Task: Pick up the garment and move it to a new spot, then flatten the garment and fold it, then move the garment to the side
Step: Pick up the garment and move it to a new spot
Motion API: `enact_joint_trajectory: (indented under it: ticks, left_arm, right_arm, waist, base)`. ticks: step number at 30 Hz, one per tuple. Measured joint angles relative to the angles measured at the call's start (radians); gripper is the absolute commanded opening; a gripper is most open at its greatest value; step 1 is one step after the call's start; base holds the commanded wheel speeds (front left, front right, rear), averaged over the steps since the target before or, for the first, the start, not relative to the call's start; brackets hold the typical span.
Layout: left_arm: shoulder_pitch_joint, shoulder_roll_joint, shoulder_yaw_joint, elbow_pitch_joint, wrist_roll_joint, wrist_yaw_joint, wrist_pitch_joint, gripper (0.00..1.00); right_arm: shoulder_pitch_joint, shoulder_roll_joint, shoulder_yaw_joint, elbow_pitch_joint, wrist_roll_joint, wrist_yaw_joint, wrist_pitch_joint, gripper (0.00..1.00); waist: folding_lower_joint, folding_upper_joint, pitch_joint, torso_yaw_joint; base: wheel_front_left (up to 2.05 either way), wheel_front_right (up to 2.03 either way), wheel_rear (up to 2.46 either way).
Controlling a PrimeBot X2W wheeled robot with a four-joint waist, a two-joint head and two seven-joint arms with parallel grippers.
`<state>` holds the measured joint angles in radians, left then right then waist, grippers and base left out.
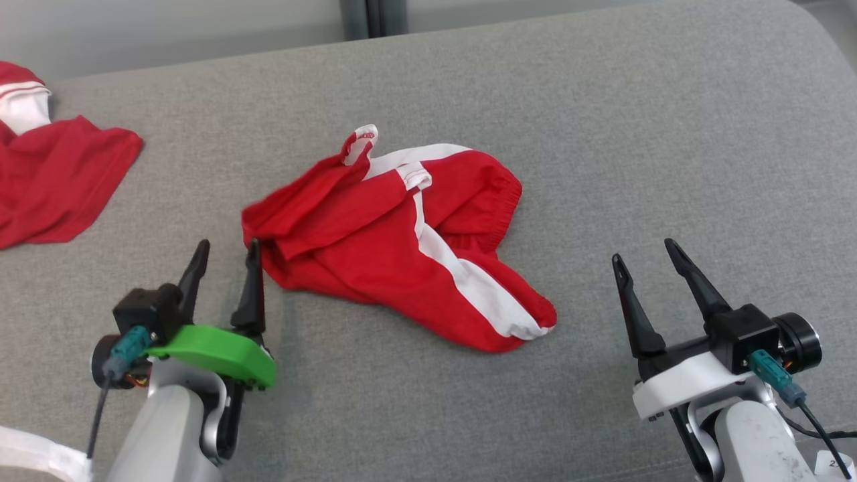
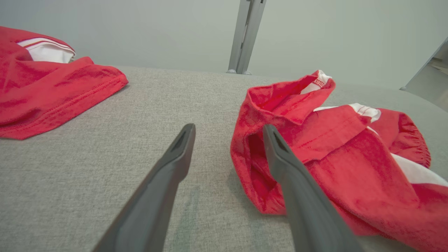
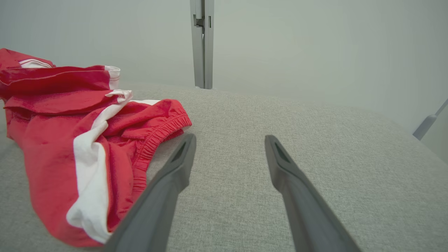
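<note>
The garment (image 1: 402,241) is a pair of red shorts with a white side stripe, lying crumpled in the middle of the grey cushion (image 1: 602,134). My left gripper (image 1: 227,251) stands open at the garment's left edge, its right finger close against the cloth, nothing between the fingers. From the left wrist, the garment (image 2: 336,154) lies to the right of the open left gripper (image 2: 227,131). My right gripper (image 1: 643,251) is open, apart from the garment, to its right. In the right wrist view the garment (image 3: 70,140) lies left of the open right gripper (image 3: 229,140).
A second red and white garment (image 1: 53,181) lies at the cushion's far left edge; it also appears in the left wrist view (image 2: 45,91). A grey upright post (image 3: 202,42) stands behind the cushion. White cloth (image 1: 33,455) shows at the lower left corner.
</note>
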<state>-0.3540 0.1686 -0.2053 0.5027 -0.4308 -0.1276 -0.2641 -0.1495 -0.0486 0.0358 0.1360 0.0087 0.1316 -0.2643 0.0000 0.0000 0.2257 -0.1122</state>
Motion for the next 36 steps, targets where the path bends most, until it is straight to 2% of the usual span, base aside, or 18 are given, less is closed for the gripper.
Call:
enact_joint_trajectory:
  ticks: [6, 19, 25, 36]
  left_arm:
    - [0.098, -0.018, -0.009, -0.106, 0.017, -0.001, 0.0, 1.0]
    - [0.299, -0.091, 0.004, -0.235, 0.027, -0.001, 0.0, 1.0]
    - [0.365, -0.098, 0.006, -0.258, 0.079, -0.001, 0.0, 1.0]
    - [0.46, -0.116, 0.077, -0.266, 0.079, -0.001, 0.0, 1.0]
  right_arm:
    - [0.024, 0.0, -0.003, 0.011, -0.004, 0.0, 0.0, 1.0]
    - [0.104, 0.0, 0.001, 0.024, -0.008, 0.0, 0.0, 1.0]
    - [0.14, 0.0, 0.005, 0.029, 0.01, 0.0, 0.0, 1.0]
    - [0.18, 0.0, 0.003, 0.044, 0.036, 0.0, 0.0, 1.0]
  waist:
    - [0.0, 0.0, -0.057, 0.017]
    - [0.0, 0.0, -0.201, 0.068]
    - [-0.0001, 0.0, -0.244, 0.097]
    - [-0.0001, 0.0, -0.274, 0.115]
  base:
    - [0.0, 0.0, 0.0]
    - [0.0, 0.0, 0.0]
    - [0.0, 0.0, 0.0]
    - [0.0, 0.0, 0.0]
